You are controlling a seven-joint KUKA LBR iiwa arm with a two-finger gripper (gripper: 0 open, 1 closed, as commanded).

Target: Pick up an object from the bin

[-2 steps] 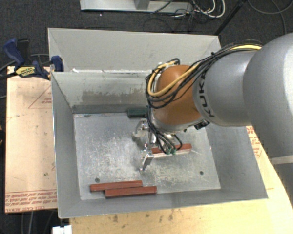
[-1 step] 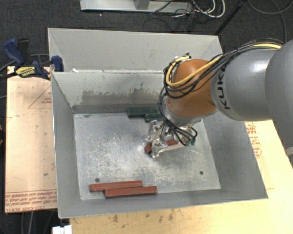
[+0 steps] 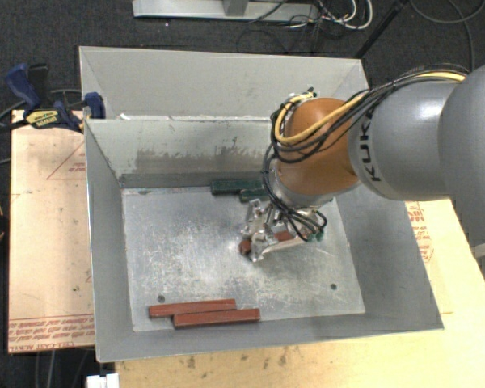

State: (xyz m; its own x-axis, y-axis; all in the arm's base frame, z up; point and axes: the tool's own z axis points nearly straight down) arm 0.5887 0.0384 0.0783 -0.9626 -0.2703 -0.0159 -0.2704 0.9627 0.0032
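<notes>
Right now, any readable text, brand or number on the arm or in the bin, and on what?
"KUK": black letters on the grey arm, next to the orange cover; the rest of the word curves out of sight.
Two reddish-brown bars at the bin's front: no lettering to be seen.
Dark green thing at the back wall: no lettering to be seen.
Bin: no label or number.

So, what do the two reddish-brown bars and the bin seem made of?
Reddish-brown bars: likely painted wood or plastic, matte; even colour, no glare. Bin: sheet metal, dull grey; its floor shows pale scuffs and scratches.
</notes>
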